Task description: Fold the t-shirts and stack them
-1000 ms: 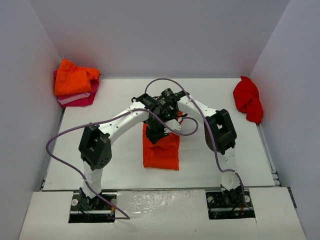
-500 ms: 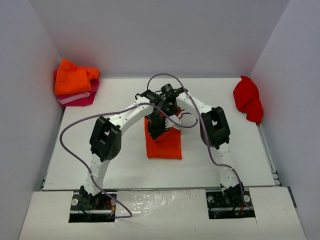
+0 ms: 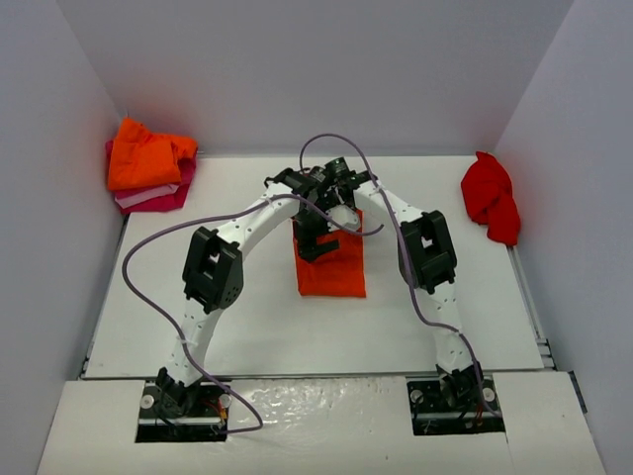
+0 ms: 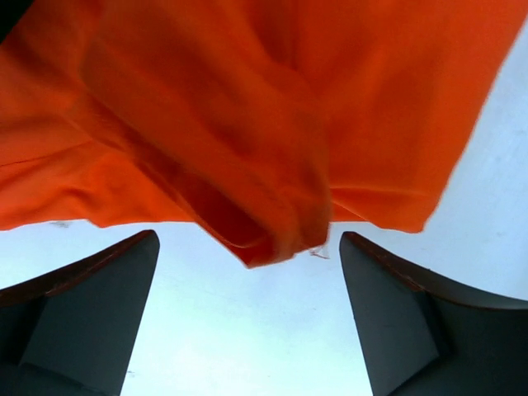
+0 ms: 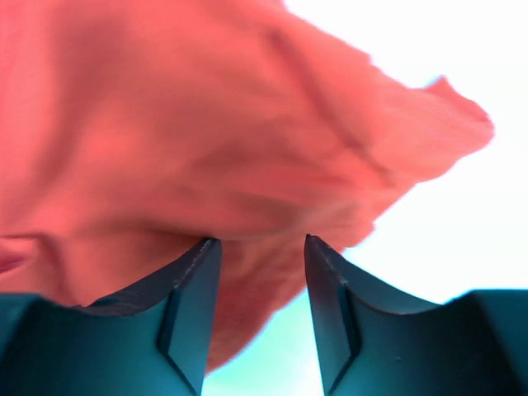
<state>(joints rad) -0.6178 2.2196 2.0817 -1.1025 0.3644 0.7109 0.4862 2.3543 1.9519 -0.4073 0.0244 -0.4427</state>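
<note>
A folded orange t-shirt [image 3: 332, 269] lies flat in the middle of the table. Both grippers meet over its far edge. My left gripper [image 3: 316, 242] [image 4: 247, 247] stands wide open; a folded corner of the orange t-shirt [image 4: 272, 231] lies just ahead of its fingertips [image 4: 99, 289], untouched. My right gripper [image 3: 334, 198] [image 5: 262, 243] has its jaws parted by a narrow gap, low over the orange t-shirt [image 5: 206, 140], whose cloth shows in the gap and fills most of that view. A crumpled red t-shirt [image 3: 492, 198] lies at the right wall.
In the back left corner an orange t-shirt [image 3: 146, 153] sits on folded pink ones [image 3: 153, 196]. White walls [image 3: 59, 148] close in three sides of the table [image 3: 198, 327]. Purple cables [image 3: 148, 252] loop off both arms.
Both grippers carried the orange shirt away from the arm bases toward the far side, then opened and let go of its far edge. The left elbow swung inward.
</note>
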